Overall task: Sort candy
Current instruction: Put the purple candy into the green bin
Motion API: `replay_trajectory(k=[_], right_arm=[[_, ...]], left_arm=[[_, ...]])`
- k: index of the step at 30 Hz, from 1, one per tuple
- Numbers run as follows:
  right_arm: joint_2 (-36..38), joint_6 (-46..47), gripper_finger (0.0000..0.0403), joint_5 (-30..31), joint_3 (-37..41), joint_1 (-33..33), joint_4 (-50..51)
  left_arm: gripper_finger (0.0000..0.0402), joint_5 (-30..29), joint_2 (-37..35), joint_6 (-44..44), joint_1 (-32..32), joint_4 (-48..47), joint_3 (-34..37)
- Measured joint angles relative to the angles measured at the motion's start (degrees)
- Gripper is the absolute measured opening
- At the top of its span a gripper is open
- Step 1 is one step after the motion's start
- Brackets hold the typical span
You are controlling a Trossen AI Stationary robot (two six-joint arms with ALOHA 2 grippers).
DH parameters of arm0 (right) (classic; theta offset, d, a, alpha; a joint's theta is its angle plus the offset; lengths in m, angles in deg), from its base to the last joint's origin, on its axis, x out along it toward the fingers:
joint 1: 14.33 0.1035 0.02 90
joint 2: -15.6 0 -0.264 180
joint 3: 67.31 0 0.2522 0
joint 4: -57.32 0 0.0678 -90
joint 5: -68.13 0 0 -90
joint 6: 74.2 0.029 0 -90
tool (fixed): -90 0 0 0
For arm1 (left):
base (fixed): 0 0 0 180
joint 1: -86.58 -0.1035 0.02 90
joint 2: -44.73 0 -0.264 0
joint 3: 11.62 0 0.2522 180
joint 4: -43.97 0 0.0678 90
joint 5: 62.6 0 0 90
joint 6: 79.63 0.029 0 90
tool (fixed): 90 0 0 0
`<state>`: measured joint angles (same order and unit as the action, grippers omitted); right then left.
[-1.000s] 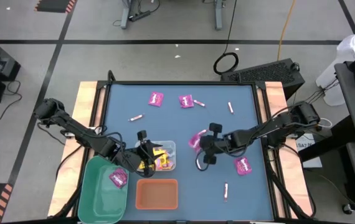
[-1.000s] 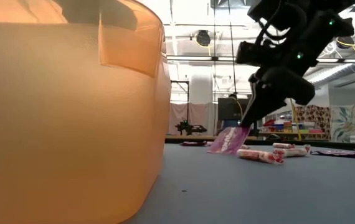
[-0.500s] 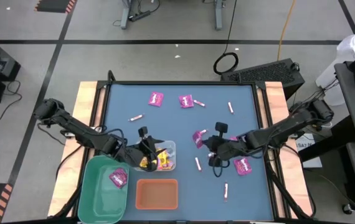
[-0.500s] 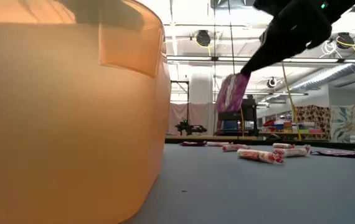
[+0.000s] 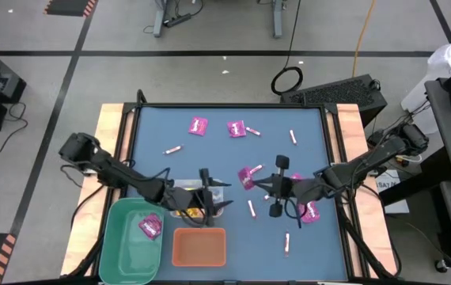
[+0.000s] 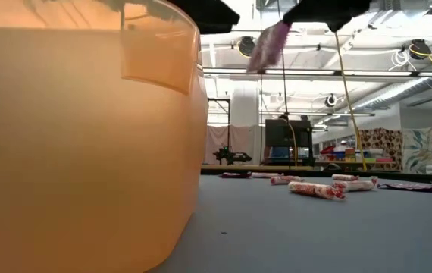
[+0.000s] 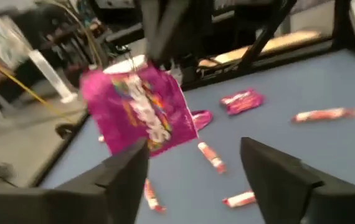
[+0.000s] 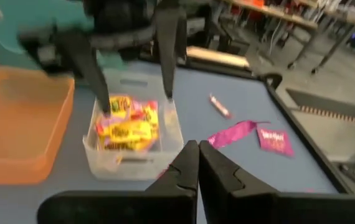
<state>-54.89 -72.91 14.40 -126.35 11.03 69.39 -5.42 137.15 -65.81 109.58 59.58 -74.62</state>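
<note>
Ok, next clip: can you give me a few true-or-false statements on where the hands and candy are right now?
1. The right hand holds a lifted magenta packet clear of the table. True.
2. The left hand is shut on a yellow packet. False: it is open, holds nothing and hangs over the clear bin.
3. The orange bin holds several candy sticks. False: no candy shows in it.
4. The green bin holds one binned magenta packet. True.
5. The yellow packets lie in the clear bin. True.
</note>
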Motion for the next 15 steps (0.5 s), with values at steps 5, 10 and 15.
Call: replay_trajectory(k=[5, 10, 15], right_arm=[[0.0, -2.8, 0.0, -0.2, 0.0, 0.0, -3.7], [0.0, -1.6, 0.0, -0.3, 0.0, 0.0, -4.1], [0.0, -0.7, 0.0, -0.6, 0.0, 0.0, -4.1]], left_arm=[[0.033, -9.7, 3.6, 6.7, 0.3, 4.5, 0.0], [0.0344, -16.2, 4.0, 8.1, -0.5, 5.8, 0.0], [0.0328, -15.5, 3.7, 4.9, -1.0, 5.8, 0.0]])
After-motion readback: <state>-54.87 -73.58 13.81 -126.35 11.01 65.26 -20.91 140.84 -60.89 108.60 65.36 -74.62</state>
